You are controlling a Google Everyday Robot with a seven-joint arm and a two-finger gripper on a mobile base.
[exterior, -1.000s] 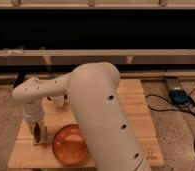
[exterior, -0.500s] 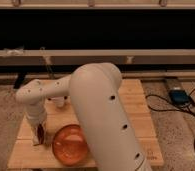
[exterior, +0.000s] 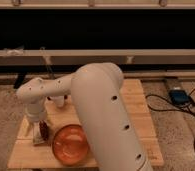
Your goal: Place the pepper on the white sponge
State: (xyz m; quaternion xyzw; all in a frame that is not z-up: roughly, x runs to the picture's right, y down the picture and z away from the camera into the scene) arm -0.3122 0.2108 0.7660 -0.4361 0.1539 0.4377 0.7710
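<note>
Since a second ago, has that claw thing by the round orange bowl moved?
Cannot tell: the end effector hangs at the same spot left of the round orange bowl, over the wooden board; any shift is too slight.

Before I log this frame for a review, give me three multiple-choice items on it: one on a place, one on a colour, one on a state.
1. Where is the tool?
A. Low over the left part of the wooden board, left of the bowl
B. Over the blue device on the floor
C. Raised at the dark window

2. What colour is the bowl?
A. Blue
B. Orange
C. White

3. What is between the tool's fingers?
A. Nothing
B. The bowl's rim
C. The pepper

Answers:
1. A: the tool hangs at the arm's end above the wooden board, beside the bowl's left edge.
2. B: the bowl near the board's front edge is glossy orange.
3. C: the slim dark red pepper shows between the fingers, just above a pale pad, likely the white sponge.
</note>
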